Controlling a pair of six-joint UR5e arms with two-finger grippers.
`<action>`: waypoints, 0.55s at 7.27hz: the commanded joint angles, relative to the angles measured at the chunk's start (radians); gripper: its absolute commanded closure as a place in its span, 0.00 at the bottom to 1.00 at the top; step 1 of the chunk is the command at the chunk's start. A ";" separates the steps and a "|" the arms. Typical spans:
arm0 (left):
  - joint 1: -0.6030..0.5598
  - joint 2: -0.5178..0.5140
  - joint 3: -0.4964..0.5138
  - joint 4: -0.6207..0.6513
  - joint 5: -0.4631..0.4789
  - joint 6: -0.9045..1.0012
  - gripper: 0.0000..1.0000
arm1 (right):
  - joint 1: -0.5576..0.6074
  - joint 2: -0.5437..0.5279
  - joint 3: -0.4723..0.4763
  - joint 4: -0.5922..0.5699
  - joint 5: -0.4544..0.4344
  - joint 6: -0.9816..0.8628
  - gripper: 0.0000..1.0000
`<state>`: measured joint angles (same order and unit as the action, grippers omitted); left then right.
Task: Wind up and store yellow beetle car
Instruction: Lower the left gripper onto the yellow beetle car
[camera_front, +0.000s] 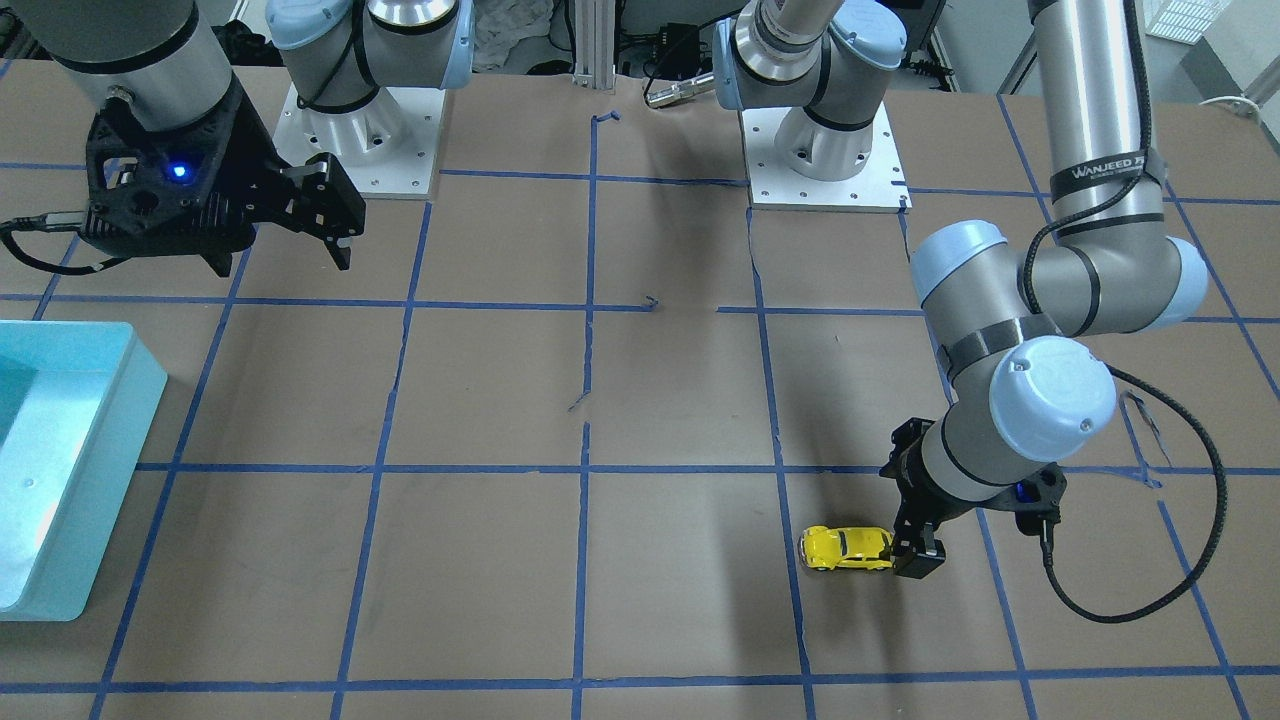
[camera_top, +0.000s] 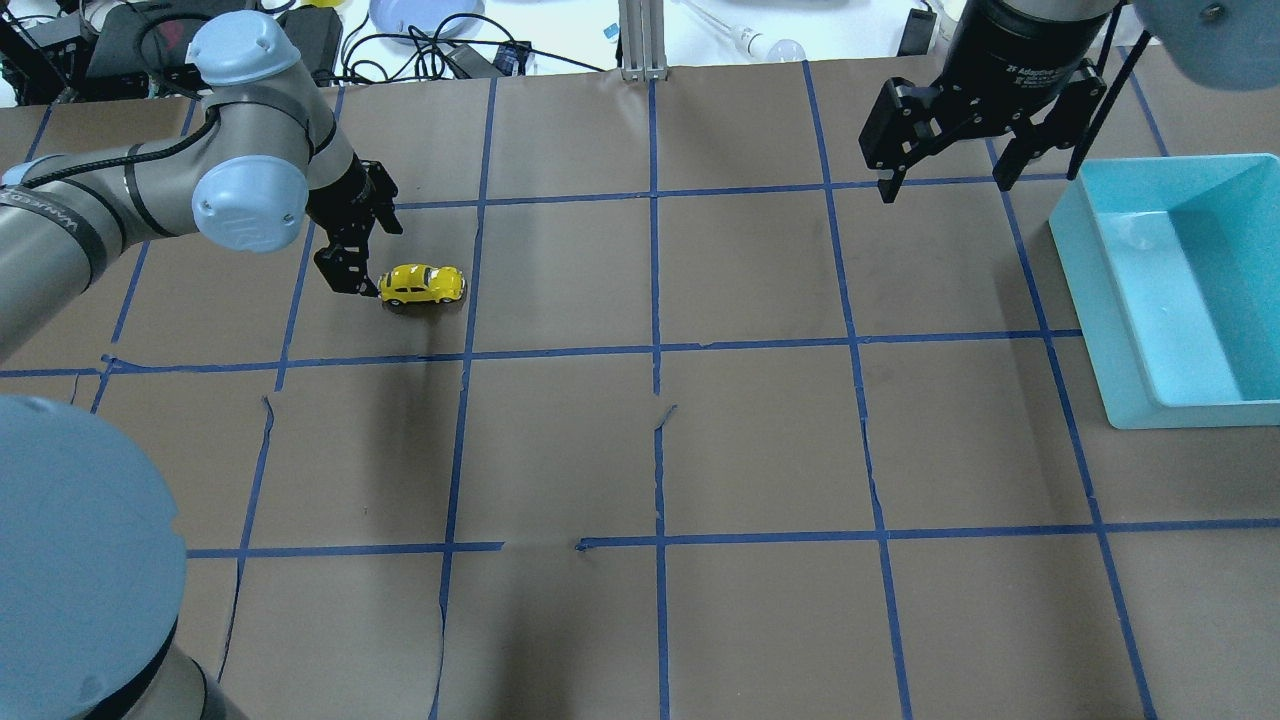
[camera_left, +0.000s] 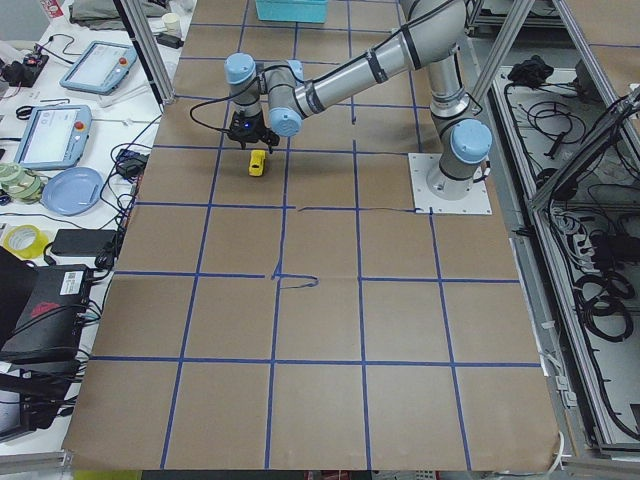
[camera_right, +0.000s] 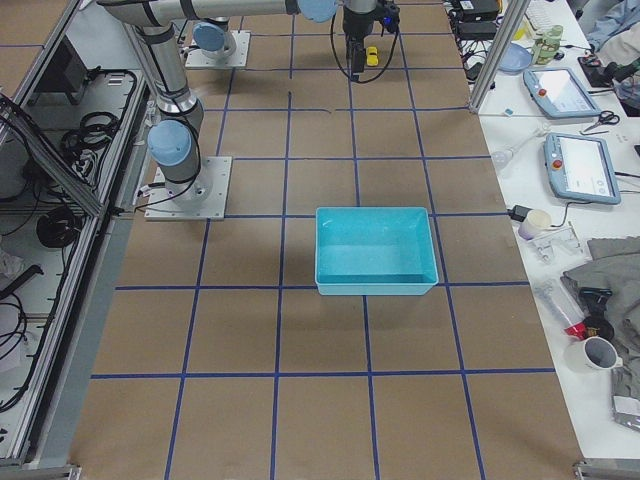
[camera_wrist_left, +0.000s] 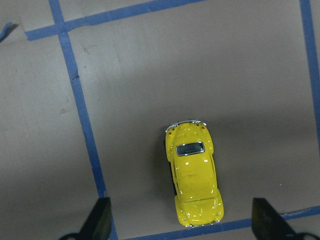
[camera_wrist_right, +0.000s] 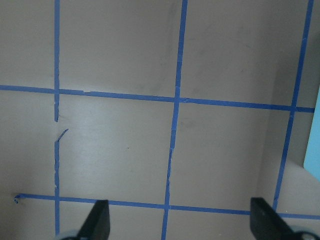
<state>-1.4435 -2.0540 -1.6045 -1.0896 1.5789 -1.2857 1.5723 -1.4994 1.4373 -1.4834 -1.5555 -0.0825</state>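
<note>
The yellow beetle car stands on its wheels on the brown table, left of centre in the overhead view. My left gripper is low over the table just left of the car, open, with one finger close to the car's end. In the left wrist view the car lies between the two spread fingertips, and neither fingertip touches it. It also shows in the front-facing view, beside the left gripper. My right gripper hangs open and empty above the table at the far right.
A light-blue bin stands at the table's right edge, just beside the right gripper, and holds nothing I can see. It also shows in the front-facing view. Blue tape lines divide the brown table cover into squares.
</note>
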 joint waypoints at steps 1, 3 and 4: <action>0.000 -0.043 -0.018 0.028 0.001 -0.027 0.00 | 0.000 -0.001 0.000 0.000 0.000 0.000 0.00; 0.000 -0.061 -0.031 0.082 0.000 -0.030 0.00 | 0.002 -0.001 0.002 0.000 0.000 0.000 0.00; 0.000 -0.063 -0.031 0.082 0.001 -0.050 0.00 | 0.002 -0.001 0.005 -0.002 0.000 0.000 0.00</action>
<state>-1.4435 -2.1110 -1.6323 -1.0160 1.5793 -1.3193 1.5736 -1.5002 1.4392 -1.4836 -1.5555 -0.0824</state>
